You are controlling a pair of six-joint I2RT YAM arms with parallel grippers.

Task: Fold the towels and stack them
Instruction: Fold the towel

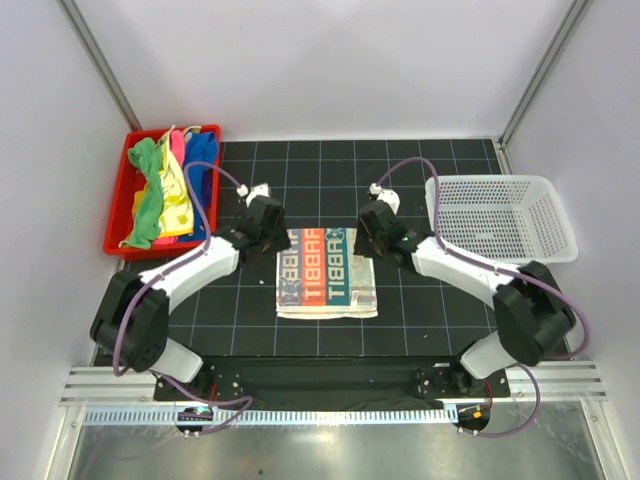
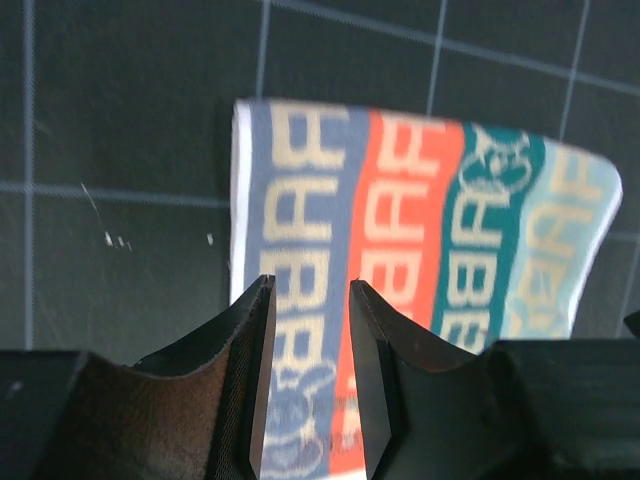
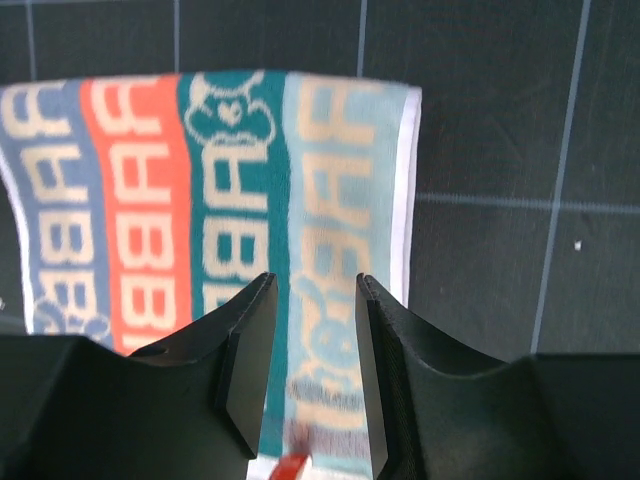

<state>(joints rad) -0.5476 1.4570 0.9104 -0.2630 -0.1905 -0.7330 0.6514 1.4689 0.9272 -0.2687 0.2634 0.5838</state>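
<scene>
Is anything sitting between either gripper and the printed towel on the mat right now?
Nothing visible is. The left gripper and the right gripper sit over the far corners of the printed towel, jaws apart, with only its cloth showing through each gap.

Printed towel point(image 3: 140, 200): near edge behind the right gripper point(image 3: 313, 285), left side just inside the view's edge.

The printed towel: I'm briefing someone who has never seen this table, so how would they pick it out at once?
On the black gridded mat, look at the centre, between the red bin and the white mesh basket. The printed towel lies there flat. Unlike the plain crumpled towels in the bin, it carries lettered stripes of blue-grey, orange-red, teal and pale blue.
</scene>
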